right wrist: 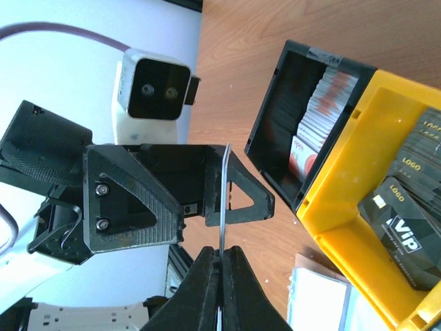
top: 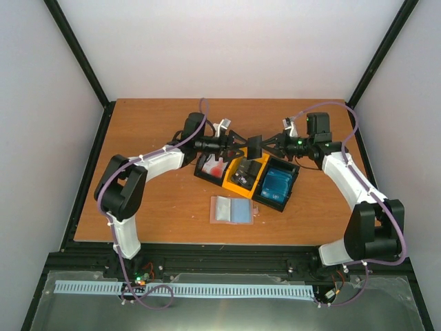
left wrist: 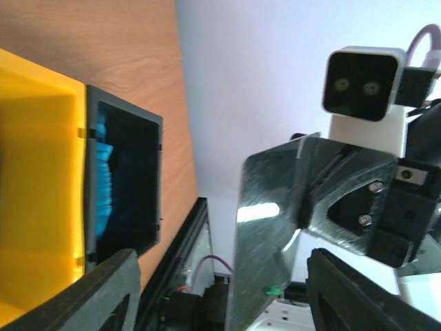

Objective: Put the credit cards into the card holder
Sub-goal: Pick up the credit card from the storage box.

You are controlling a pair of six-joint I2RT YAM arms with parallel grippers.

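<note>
Above the bins, my right gripper (top: 267, 145) (right wrist: 222, 256) is shut on a dark grey credit card (top: 253, 145) (left wrist: 269, 227), which shows edge-on in the right wrist view (right wrist: 224, 186). Facing it, my left gripper (top: 241, 145) (left wrist: 224, 293) stands open, one finger on each side of that card and clear of it. More credit cards fill the bins: red-and-white ones (right wrist: 320, 117), dark ones (right wrist: 406, 221) and blue ones (left wrist: 102, 179). The card holder (top: 234, 210) (right wrist: 317, 303) lies open on the table in front of the bins.
A black bin (top: 202, 169), a yellow bin (top: 234, 181) and a second black bin (top: 293, 183) sit in a row mid-table under both grippers. A black frame rail runs along the table's edges. Bare wood lies to the left and right of the bins.
</note>
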